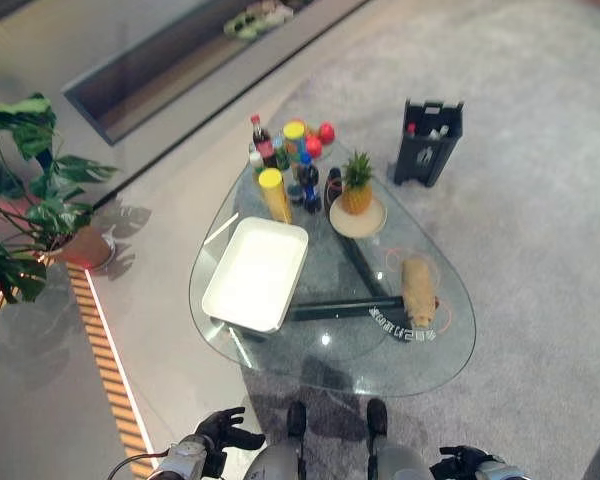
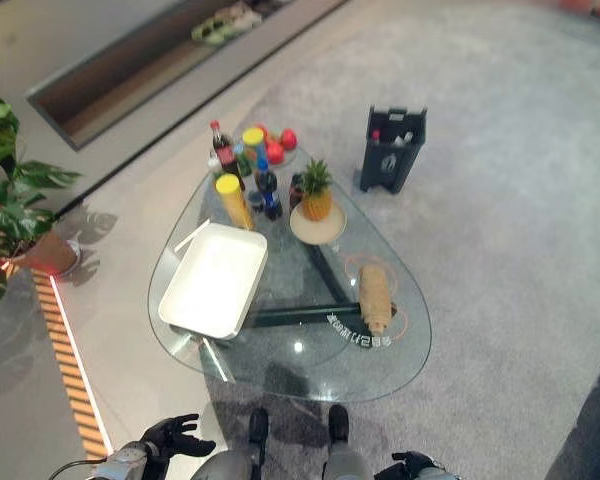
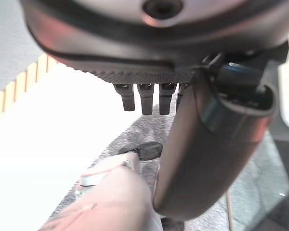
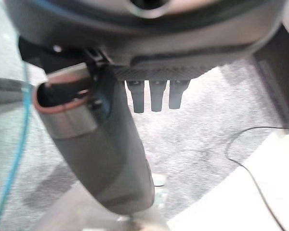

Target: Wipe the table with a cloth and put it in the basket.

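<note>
start state: both hands low, cloth untouched

rolled tan cloth [image 1: 418, 291] lies on the rounded glass-top table [image 1: 430, 365], toward its right side, resting apart from everything else. white rectangular basket [image 1: 257, 273] sits on the left half of the table, well apart from the cloth. behind them stand a cluster of bottles and cans [image 1: 285, 165] and a pineapple on a round plate [image 1: 357, 200]. dark bottle carrier [image 1: 428, 141] stands on the grey carpet beyond the table.

left hand [image 1: 228, 430] hangs near the table's near edge, fingers relaxed and spread, holding nothing. right hand [image 1: 464, 462] sits low at the near right; its wrist view shows straight fingers [image 4: 156, 95] over bare carpet, nothing held.

judgement: no step begun, wiping and binning both remain. next move calls for the right hand to reach forward over the glass and close on the cloth
</note>
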Motion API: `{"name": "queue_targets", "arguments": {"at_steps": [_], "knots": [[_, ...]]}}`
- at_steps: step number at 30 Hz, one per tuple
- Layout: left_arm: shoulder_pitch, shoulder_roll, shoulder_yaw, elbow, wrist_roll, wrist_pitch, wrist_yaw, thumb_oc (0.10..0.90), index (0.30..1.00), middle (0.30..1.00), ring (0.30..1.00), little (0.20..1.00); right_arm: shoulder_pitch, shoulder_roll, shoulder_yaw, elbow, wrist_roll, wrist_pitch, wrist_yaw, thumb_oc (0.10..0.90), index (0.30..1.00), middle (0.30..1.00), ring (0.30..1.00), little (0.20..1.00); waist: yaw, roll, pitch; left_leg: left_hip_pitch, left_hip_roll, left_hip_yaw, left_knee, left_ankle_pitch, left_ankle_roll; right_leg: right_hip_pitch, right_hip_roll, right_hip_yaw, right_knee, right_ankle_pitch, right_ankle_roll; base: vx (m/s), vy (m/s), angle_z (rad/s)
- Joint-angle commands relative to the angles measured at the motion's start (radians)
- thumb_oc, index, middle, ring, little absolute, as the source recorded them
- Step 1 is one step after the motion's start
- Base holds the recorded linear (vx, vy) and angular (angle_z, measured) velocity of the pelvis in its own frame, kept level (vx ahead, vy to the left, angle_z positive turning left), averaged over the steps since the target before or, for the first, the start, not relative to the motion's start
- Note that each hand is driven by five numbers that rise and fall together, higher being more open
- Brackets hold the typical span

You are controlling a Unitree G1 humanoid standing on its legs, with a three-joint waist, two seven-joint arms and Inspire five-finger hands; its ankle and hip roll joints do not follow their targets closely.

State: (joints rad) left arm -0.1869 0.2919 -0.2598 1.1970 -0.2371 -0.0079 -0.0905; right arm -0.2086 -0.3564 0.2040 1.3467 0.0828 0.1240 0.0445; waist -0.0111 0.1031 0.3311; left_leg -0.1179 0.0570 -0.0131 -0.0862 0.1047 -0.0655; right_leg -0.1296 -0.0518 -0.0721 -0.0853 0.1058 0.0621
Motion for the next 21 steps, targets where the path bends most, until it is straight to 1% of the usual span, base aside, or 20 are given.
{"name": "queue_targets", "arguments": {"at_steps": [1, 3, 4, 5, 7, 8, 9, 10, 11, 12, 13, 17, 19, 21], "knots": [[-0.107, 0.076, 0.01, 0.041, -0.067, -0.038, 0.035, 0.8, 0.9, 0.9, 0.9, 0.9, -0.041, -0.035, 0.038, 0.018, 0.063, 0.002, -0.002, 0.8, 0.9, 0.9, 0.9, 0.9, -0.008, -0.055, 0.081, -0.08, -0.056, 0.016, 0.068, -0.023, 0.031, -0.1, 0.009, -0.009, 0.183, -0.088, 0.004, -0.17, -0.025, -0.01], [-0.128, 0.083, 0.014, 0.033, -0.078, -0.042, 0.034, 0.8, 0.9, 0.9, 0.9, 0.9, -0.054, -0.043, 0.038, 0.017, 0.072, -0.004, 0.0, 0.8, 0.9, 0.9, 0.9, 0.9, -0.006, -0.061, 0.114, -0.169, -0.067, -0.003, 0.166, -0.03, 0.027, -0.172, 0.007, -0.013, 0.261, -0.104, -0.004, -0.15, -0.031, 0.01], [-0.131, 0.084, 0.013, 0.026, -0.077, -0.042, 0.034, 0.8, 0.9, 0.9, 0.9, 0.9, -0.057, -0.044, 0.042, 0.016, 0.077, -0.007, -0.001, 0.8, 0.9, 0.9, 0.9, 0.9, -0.006, -0.061, 0.12, -0.188, -0.068, -0.004, 0.184, -0.032, 0.027, -0.192, 0.006, -0.013, 0.28, -0.109, -0.006, -0.08, -0.019, 0.06], [-0.132, 0.084, 0.013, 0.024, -0.077, -0.043, 0.034, 0.8, 0.9, 0.9, 0.9, 0.9, -0.058, -0.044, 0.042, 0.016, 0.079, -0.008, -0.002, 0.8, 0.9, 0.9, 0.9, 0.9, -0.005, -0.061, 0.121, -0.196, -0.07, -0.004, 0.19, -0.033, 0.028, -0.201, 0.006, -0.013, 0.286, -0.11, -0.006, -0.08, -0.01, 0.08], [-0.145, 0.088, 0.012, 0.007, -0.071, -0.043, 0.024, 0.8, 0.9, 0.9, 0.9, 0.9, -0.074, -0.045, 0.046, 0.008, 0.103, -0.012, -0.011, 0.8, 0.9, 0.9, 0.9, 0.9, -0.001, -0.062, 0.133, -0.254, -0.078, -0.003, 0.241, -0.043, 0.033, -0.262, 0.004, -0.014, 0.34, -0.125, -0.007, -0.07, -0.011, 0.08], [-0.145, 0.088, 0.012, 0.007, -0.071, -0.043, 0.024, 0.8, 0.9, 0.9, 0.9, 0.9, -0.074, -0.045, 0.046, 0.008, 0.103, -0.012, -0.011, 0.8, 0.9, 0.9, 0.9, 0.9, -0.001, -0.062, 0.133, -0.254, -0.078, -0.003, 0.241, -0.043, 0.033, -0.262, 0.004, -0.014, 0.34, -0.125, -0.007, -0.05, -0.017, 0.07], [-0.149, 0.09, 0.01, 0.003, -0.071, -0.047, 0.021, 0.8, 0.9, 0.9, 0.9, 0.9, -0.079, -0.047, 0.046, 0.0, 0.111, -0.014, -0.015, 0.8, 0.9, 0.9, 0.9, 0.9, 0.0, -0.063, 0.136, -0.284, -0.084, -0.003, 0.27, -0.05, 0.035, -0.289, 0.003, -0.014, 0.365, -0.132, -0.009, -0.08, -0.036, 0.1], [-0.155, 0.088, 0.003, -0.007, -0.072, -0.054, 0.023, 0.8, 0.9, 0.9, 0.9, 0.9, -0.09, -0.048, 0.044, -0.014, 0.128, -0.021, -0.024, 0.8, 0.9, 0.9, 0.9, 0.9, 0.003, -0.066, 0.141, -0.339, -0.089, -0.006, 0.32, -0.06, 0.037, -0.341, 0.003, -0.014, 0.411, -0.144, -0.013, -0.11, -0.048, 0.14], [-0.158, 0.086, 0.0, -0.015, -0.071, -0.052, 0.027, 0.8, 0.9, 0.9, 0.9, 0.9, -0.098, -0.048, 0.045, -0.024, 0.132, -0.021, -0.032, 0.8, 0.9, 0.9, 0.9, 0.9, 0.004, -0.066, 0.144, -0.366, -0.091, -0.005, 0.343, -0.064, 0.038, -0.365, 0.005, -0.013, 0.432, -0.149, -0.015, -0.11, -0.046, 0.16], [-0.161, 0.086, -0.005, -0.025, -0.075, -0.049, 0.032, 0.8, 0.9, 0.9, 0.9, 0.9, -0.105, -0.049, 0.046, -0.033, 0.135, -0.028, -0.039, 0.8, 0.9, 0.9, 0.9, 0.9, 0.003, -0.066, 0.147, -0.39, -0.092, -0.005, 0.367, -0.068, 0.039, -0.387, 0.009, -0.008, 0.451, -0.153, -0.018, -0.09, -0.044, 0.1], [-0.167, 0.087, -0.013, -0.035, -0.086, -0.055, 0.031, 0.8, 0.9, 0.9, 0.9, 0.9, -0.12, -0.05, 0.049, -0.05, 0.152, -0.04, -0.06, 0.8, 0.9, 0.9, 0.9, 0.9, 0.003, -0.067, 0.15, -0.439, -0.091, -0.003, 0.416, -0.082, 0.037, -0.429, 0.012, -0.006, 0.49, -0.165, -0.024, -0.09, -0.036, 0.05], [-0.177, 0.088, -0.026, -0.046, -0.106, -0.055, 0.038, 0.8, 0.9, 0.9, 0.9, 0.9, -0.149, -0.057, 0.051, -0.069, 0.174, -0.069, -0.102, 0.8, 0.9, 0.9, 0.9, 0.9, 0.0, -0.068, 0.164, -0.519, -0.083, 0.004, 0.506, -0.112, 0.036, -0.501, 0.013, -0.006, 0.557, -0.186, -0.033, -0.07, -0.017, -0.07], [-0.178, 0.085, -0.029, -0.049, -0.104, -0.053, 0.04, 0.8, 0.9, 0.9, 0.9, 0.9, -0.157, -0.06, 0.046, -0.076, 0.176, -0.085, -0.115, 0.8, 0.9, 0.9, 0.9, 0.9, -0.001, -0.067, 0.171, -0.548, -0.078, 0.007, 0.54, -0.123, 0.034, -0.53, 0.013, -0.005, 0.584, -0.191, -0.037, -0.03, -0.017, -0.1], [-0.181, 0.088, -0.034, -0.047, -0.112, -0.055, 0.039, 0.8, 0.9, 0.9, 0.9, 0.9, -0.165, -0.061, 0.047, -0.084, 0.181, -0.089, -0.128, 0.8, 0.9, 0.9, 0.9, 0.9, -0.001, -0.068, 0.174, -0.562, -0.075, 0.01, 0.556, -0.131, 0.036, -0.545, 0.014, -0.004, 0.599, -0.198, -0.041, -0.02, -0.027, -0.08]]}}
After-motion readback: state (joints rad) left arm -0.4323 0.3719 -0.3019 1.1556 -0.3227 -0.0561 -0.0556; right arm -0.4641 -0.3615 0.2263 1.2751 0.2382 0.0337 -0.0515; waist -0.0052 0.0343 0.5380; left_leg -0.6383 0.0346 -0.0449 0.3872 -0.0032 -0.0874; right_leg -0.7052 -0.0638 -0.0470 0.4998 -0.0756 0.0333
